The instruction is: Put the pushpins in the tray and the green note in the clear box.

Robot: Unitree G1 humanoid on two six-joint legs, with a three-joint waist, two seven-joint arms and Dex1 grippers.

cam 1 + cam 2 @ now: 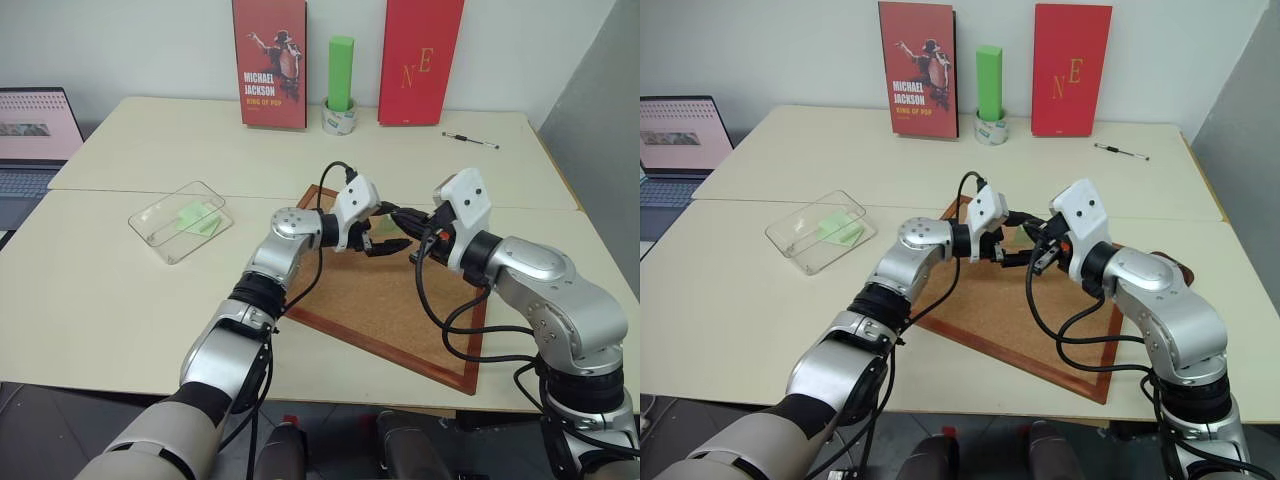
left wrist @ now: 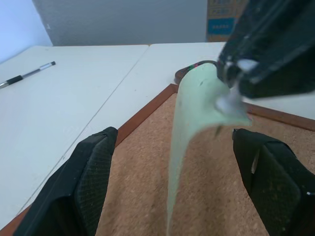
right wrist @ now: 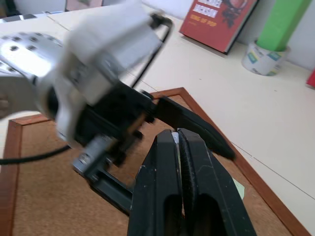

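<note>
Above the cork board (image 1: 370, 300) my two grippers meet. My right gripper (image 3: 177, 135) is shut on a clear pushpin stuck through the green note (image 2: 194, 128), which hangs curled below its tips. My left gripper (image 2: 173, 135) is open, one finger on each side of the hanging note and not touching it. The clear box (image 1: 180, 222) lies on the table to the left and holds pale green slips. A dark brown rim beyond my right arm looks like the tray (image 1: 1181, 268). Any other pushpins are out of view.
At the back stand two red books (image 1: 270, 62), with a tall green block (image 1: 341, 72) in a tape roll between them. A pen (image 1: 470, 140) lies at the back right. A laptop (image 1: 30, 140) is at the far left.
</note>
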